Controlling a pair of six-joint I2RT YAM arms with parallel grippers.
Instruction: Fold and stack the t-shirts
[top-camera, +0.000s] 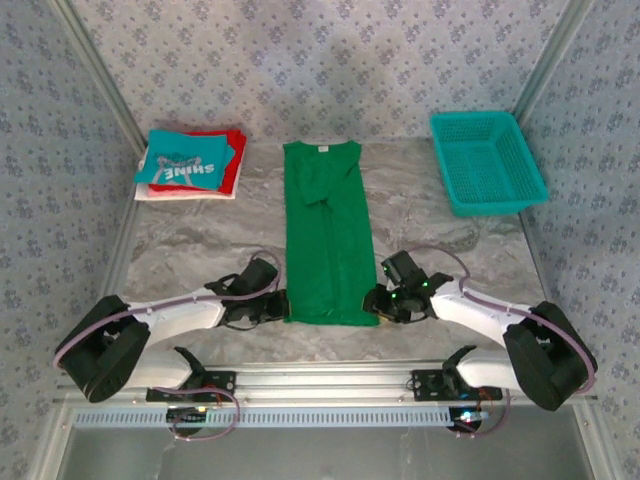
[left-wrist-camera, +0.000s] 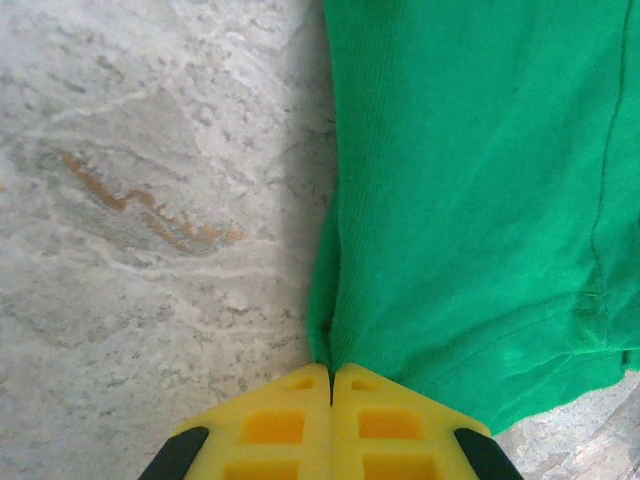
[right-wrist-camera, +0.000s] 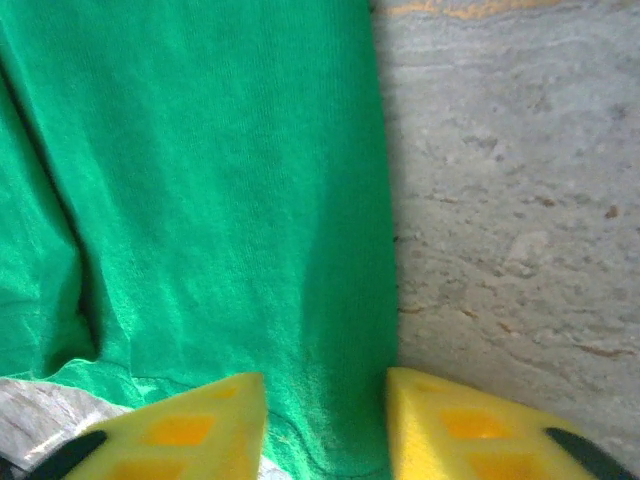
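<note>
While three folded shirts sit stacked at the far left corner of the bench (top-camera: 450, 260), with the teal "SHINE" shirt (top-camera: 185, 165) on top, a red shirt (top-camera: 234, 165) under it and a white shirt (top-camera: 170, 196) at the bottom, the green t-shirt (top-camera: 325, 235) is only partway there. It lies flat in the middle of the bench as a long narrow strip, sleeves turned in, collar toward the far edge and hem toward the near edge.

The left fingers (left-wrist-camera: 275, 425) are pressed together at the hem's left corner, with a fold of green cloth pinched between them. The right fingers (right-wrist-camera: 185, 430) stand apart at the hem's right corner with the shirt's edge running up between them. They straddle the cloth but have not closed on it.

A teal mesh basket (top-camera: 487, 160) sits in the far right corner, well apart from the shirts.

By my reading, the lengthwise folds are done. What remains is to bring the hem up toward the collar, perhaps more than once, and then carry the green bundle onto the stack.
</note>
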